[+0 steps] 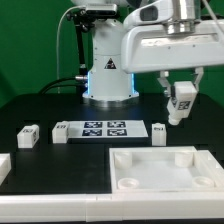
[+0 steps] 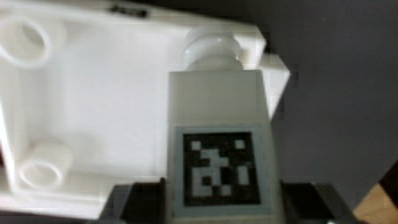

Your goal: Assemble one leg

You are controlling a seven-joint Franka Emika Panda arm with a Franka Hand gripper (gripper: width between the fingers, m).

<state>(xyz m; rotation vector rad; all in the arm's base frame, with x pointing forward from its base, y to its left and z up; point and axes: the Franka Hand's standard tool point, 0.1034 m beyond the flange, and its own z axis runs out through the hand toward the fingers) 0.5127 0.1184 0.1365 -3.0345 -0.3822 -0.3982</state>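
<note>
Gripping: the gripper (image 1: 181,93) pinches the leg (image 1: 181,106) between its two fingers (image 2: 137,204), one dark pad pressed to each side of the block.
Leg: a small white block held off the table (image 1: 40,105). Its black-and-white marker (image 2: 221,160) faces the wrist camera, close to the fingers. The rest of the block runs away from them toward the tray.
Leg height: in the exterior view it hangs in the air below the fingers, clear of the table top.
Tray: the large white square tray (image 1: 118,160) lies lower than the fingers. In the wrist view its rim and floor (image 2: 107,100) fill the left of the frame.
Tray contents: raised round posts stand inside it. One post (image 2: 29,40) and another post (image 2: 48,164) stand off to one side of the fingers.
Corner post: a third, the corner post (image 2: 215,48), sits just beyond the leg's far end.
Contact: the leg's far end stands apart from the corner post.
Marker board: the marker board (image 1: 100,128) lies flat on the table, well to the side of the fingers, toward the exterior view's left.
Loose blocks: the near block (image 1: 160,130) stands just below and beside the fingers. The middle block (image 1: 60,131) is at the board's other end. The far block (image 1: 27,135) is beyond that, well apart from the fingers.
</note>
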